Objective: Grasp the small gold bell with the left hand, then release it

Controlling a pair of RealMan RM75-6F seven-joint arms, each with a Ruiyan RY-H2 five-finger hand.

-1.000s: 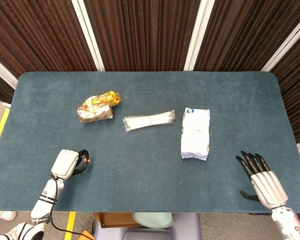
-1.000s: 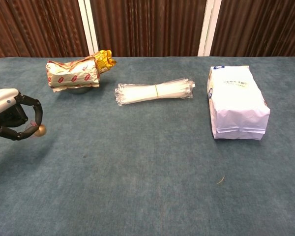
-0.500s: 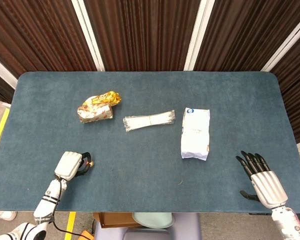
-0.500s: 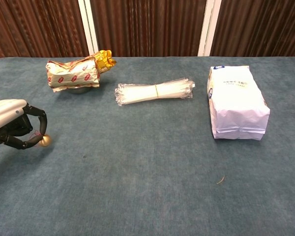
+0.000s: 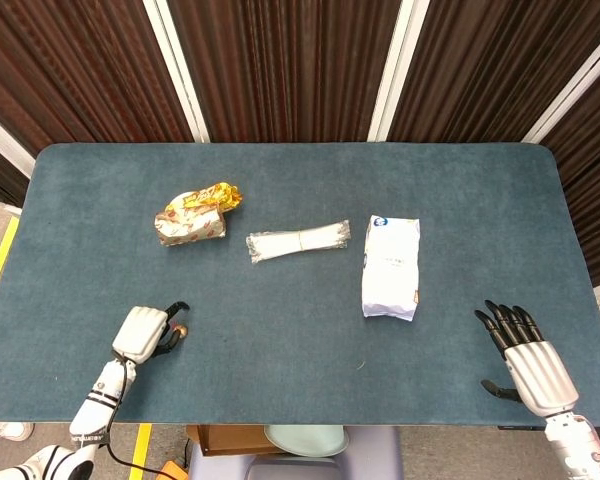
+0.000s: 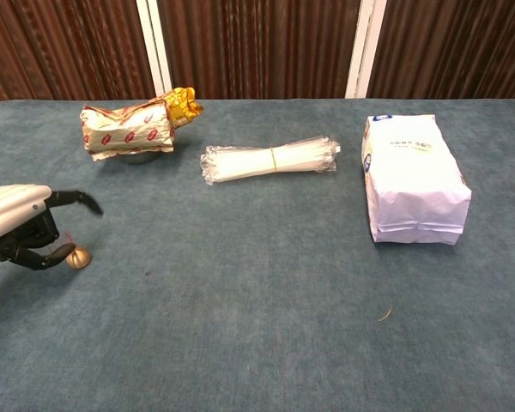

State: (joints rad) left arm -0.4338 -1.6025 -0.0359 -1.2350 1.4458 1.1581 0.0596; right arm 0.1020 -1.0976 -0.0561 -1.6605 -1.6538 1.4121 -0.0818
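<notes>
The small gold bell (image 6: pixel 78 256) stands on the blue table (image 6: pixel 257 292) at the near left, seen from the head view as the bell (image 5: pixel 180 330). My left hand (image 6: pixel 21 225) lies just left of it, fingers spread apart; a lower fingertip (image 6: pixel 62 253) sits right beside the bell, and I cannot tell if it touches. An upper finger (image 6: pixel 87 201) sticks out above the bell. From above, the left hand (image 5: pixel 142 333) shows nothing held. My right hand (image 5: pixel 525 362) hovers over the near right table edge, fingers spread and empty.
A red-and-gold snack packet (image 5: pixel 192 218) lies at the back left. A clear bundle of white sticks (image 5: pixel 298 241) is in the middle. A white bag (image 5: pixel 391 266) lies right of centre. A small scrap (image 6: pixel 384 315) sits on the near cloth.
The left hand came down to the table with the bell pinched, then its fingers spread apart; the bell now stands on the cloth. The right hand stayed put.
</notes>
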